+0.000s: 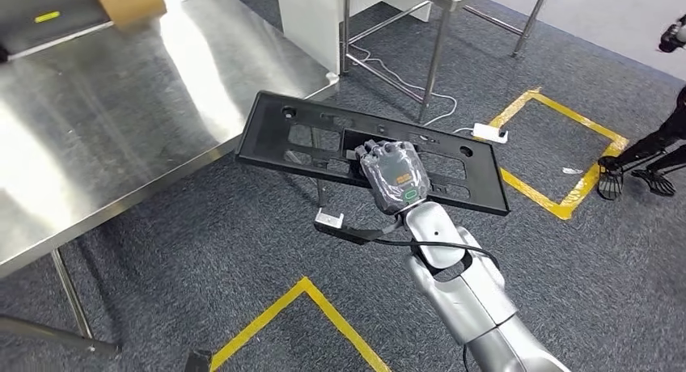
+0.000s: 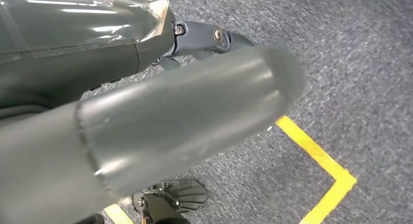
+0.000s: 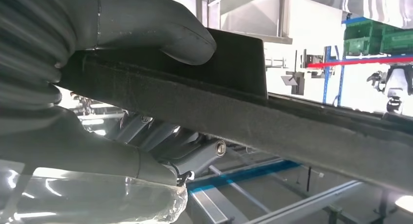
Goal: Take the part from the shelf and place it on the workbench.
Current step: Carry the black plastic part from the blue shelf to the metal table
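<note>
The part (image 1: 307, 133) is a long flat black plastic panel with cut-outs. My right hand (image 1: 394, 175) grips it at the middle of its near edge and holds it level above the carpet, just off the right corner of the steel workbench (image 1: 97, 121). Close up in the right wrist view, the thumb (image 3: 160, 29) presses on one face of the panel's edge (image 3: 272, 121), with the darker fingers under the other face. My left hand (image 2: 160, 121) hangs over the floor with its thumb stretched out and nothing in it.
A cardboard box (image 1: 129, 2) and a dark flat case (image 1: 44, 12) sit at the workbench's far end. Another steel table's legs (image 1: 437, 57) and a white power strip (image 1: 489, 133) lie beyond the part. Yellow tape (image 1: 558, 145) marks the carpet. Dark legs (image 1: 639, 170) stand at the right edge.
</note>
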You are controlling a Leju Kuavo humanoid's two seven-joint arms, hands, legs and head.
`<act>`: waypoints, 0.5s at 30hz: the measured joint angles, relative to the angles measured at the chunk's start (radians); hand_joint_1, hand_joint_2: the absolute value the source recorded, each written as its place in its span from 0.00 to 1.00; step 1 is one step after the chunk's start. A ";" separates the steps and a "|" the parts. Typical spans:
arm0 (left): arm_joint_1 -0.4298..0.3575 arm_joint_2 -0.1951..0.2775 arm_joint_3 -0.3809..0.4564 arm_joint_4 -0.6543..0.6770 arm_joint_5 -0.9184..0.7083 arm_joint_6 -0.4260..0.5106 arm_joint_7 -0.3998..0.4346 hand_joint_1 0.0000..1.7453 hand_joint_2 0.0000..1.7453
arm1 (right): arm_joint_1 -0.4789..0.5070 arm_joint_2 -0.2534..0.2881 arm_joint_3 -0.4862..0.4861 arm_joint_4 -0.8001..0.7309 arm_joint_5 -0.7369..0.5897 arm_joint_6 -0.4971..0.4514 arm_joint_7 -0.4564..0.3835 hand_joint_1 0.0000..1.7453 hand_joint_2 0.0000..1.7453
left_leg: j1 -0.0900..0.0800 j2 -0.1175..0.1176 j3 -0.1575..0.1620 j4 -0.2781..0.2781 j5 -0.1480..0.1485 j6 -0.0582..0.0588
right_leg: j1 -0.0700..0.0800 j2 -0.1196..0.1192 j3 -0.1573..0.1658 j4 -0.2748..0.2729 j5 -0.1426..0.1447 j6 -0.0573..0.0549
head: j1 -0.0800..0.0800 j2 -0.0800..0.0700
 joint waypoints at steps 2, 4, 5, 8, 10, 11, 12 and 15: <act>0.001 0.000 0.001 0.000 -0.003 0.000 0.001 0.00 0.00 | -0.006 0.000 -0.002 0.005 -0.001 -0.002 0.004 0.99 1.00 | 0.001 -0.022 0.003 -0.009 0.004 0.010 | 0.001 -0.005 0.004 -0.001 -0.004 0.009 | 0.000 0.000; 0.000 -0.001 0.001 0.000 -0.007 -0.001 0.001 0.00 0.00 | -0.012 -0.002 -0.008 0.012 -0.006 -0.006 0.004 0.99 1.00 | 0.008 -0.042 0.012 -0.022 0.012 0.022 | 0.000 0.038 -0.012 0.039 -0.027 0.012 | 0.001 0.000; -0.002 -0.002 0.002 0.000 -0.009 -0.001 0.001 0.00 0.00 | -0.016 -0.005 -0.013 0.018 -0.009 -0.011 0.001 0.99 1.00 | 0.011 -0.053 0.016 -0.025 0.015 0.027 | -0.003 0.068 -0.038 0.089 -0.048 0.010 | 0.003 0.000; -0.005 -0.003 0.002 0.000 -0.016 -0.005 0.001 0.00 0.00 | -0.032 -0.015 -0.031 0.059 -0.020 -0.022 -0.016 0.99 1.00 | 0.013 -0.093 0.016 -0.026 0.017 0.032 | -0.010 0.099 -0.135 0.267 -0.104 0.010 | 0.007 0.000; -0.004 -0.003 0.002 0.000 -0.017 -0.005 0.002 0.00 0.00 | -0.048 -0.019 -0.042 0.092 -0.025 -0.025 -0.023 0.99 1.00 | 0.013 -0.123 0.016 -0.024 0.017 0.031 | -0.014 0.104 -0.140 0.250 -0.076 0.027 | 0.007 0.000; -0.004 -0.003 0.002 0.000 -0.018 -0.006 0.002 0.00 0.00 | -0.061 -0.019 -0.048 0.110 -0.029 -0.028 -0.028 0.99 1.00 | 0.014 -0.137 0.016 -0.022 0.016 0.030 | -0.018 0.115 -0.115 0.185 -0.042 0.038 | 0.007 0.000; -0.004 -0.002 0.002 0.000 -0.020 -0.006 0.002 0.00 0.00 | -0.078 -0.020 -0.054 0.131 -0.034 -0.034 -0.035 0.99 1.00 | 0.014 -0.150 0.014 -0.018 0.015 0.026 | -0.023 0.135 -0.086 0.113 -0.010 0.046 | 0.007 0.000; -0.004 -0.001 0.002 0.000 -0.026 -0.008 0.002 0.00 0.00 | -0.134 -0.018 -0.069 0.200 -0.043 -0.053 -0.060 0.99 1.00 | 0.013 -0.181 0.005 -0.011 0.013 0.009 | -0.027 0.165 -0.039 0.006 0.033 0.039 | 0.007 0.000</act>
